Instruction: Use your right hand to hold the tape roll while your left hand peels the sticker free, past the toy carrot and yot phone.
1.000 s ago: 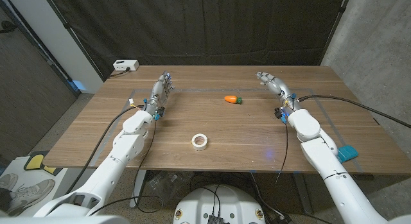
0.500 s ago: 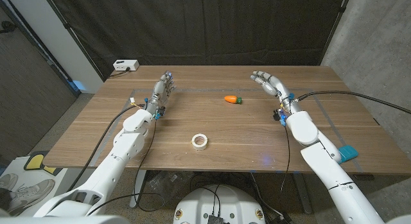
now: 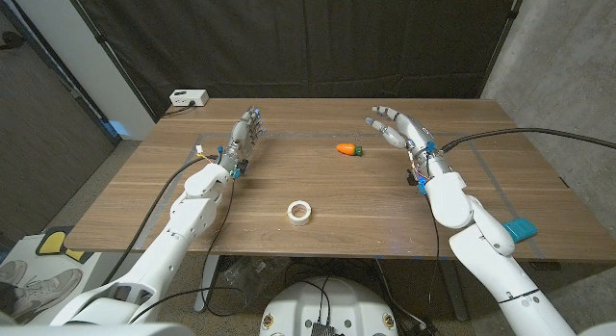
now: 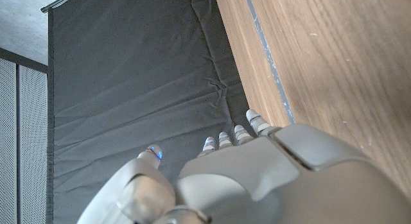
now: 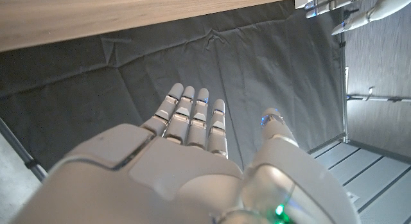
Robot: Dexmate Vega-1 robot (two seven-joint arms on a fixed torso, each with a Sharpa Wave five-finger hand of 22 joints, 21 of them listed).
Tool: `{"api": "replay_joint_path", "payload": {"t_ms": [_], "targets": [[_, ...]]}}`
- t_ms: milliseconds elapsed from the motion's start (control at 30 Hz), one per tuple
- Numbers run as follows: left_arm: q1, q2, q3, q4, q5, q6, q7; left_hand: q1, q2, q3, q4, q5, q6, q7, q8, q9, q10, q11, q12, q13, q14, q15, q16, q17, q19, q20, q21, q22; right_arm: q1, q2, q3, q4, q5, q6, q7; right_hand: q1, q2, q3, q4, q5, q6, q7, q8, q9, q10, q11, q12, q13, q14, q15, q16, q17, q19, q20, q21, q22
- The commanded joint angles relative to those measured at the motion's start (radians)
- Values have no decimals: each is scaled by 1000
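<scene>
A white tape roll point(image 3: 300, 213) lies on the wooden table point(image 3: 337, 196) near its front edge, between the two arms. An orange toy carrot point(image 3: 347, 149) with a green top lies further back, a little right of centre. My right hand point(image 3: 397, 128) hangs open above the table to the right of the carrot, fingers spread and holding nothing; its palm shows in the right wrist view point(image 5: 192, 160). My left hand point(image 3: 244, 134) stands at the back left, fingers straight, holding nothing; its palm also shows in the left wrist view point(image 4: 257, 172).
A white power box point(image 3: 189, 98) sits at the table's back left corner. A teal object point(image 3: 521, 229) lies at the right front edge. A black curtain point(image 3: 308, 42) hangs behind the table. Cables point(image 3: 520, 136) run across the right side.
My right hand has swung left toward the carrot and risen, its fingers closing a little. The left hand, tape roll and carrot have stayed in place.
</scene>
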Motion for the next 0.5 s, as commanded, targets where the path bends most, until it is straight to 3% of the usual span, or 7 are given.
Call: {"api": "replay_joint_path", "payload": {"t_ms": [33, 500], "targets": [[-3, 0, -3, 2, 0, 2, -18, 4, 45, -2, -3, 8, -64, -10, -2, 3, -31, 3, 6, 5, -100, 0, -2, 3, -64, -7, 6, 2, -46, -41, -37, -107, -145, -45, 7, 9, 1, 6, 0, 7, 20, -6, 4, 3, 19, -7, 9, 1, 22, -7, 8, 3, 5, 9, -3, 1], [7, 11, -7, -12, -7, 3, -40, 5, 44, -3, -4, 8, -62, -11, -4, 3, -32, 2, 4, 5, -99, 1, -3, 3, -63, -6, 5, 2, -89, -71, -97, -219, -318, -123, 49, 13, 2, 12, 0, 8, 31, -14, 3, 3, 24, -16, 8, 1, 27, -19, 4, 3, 9, 10, -5, 2]]}}
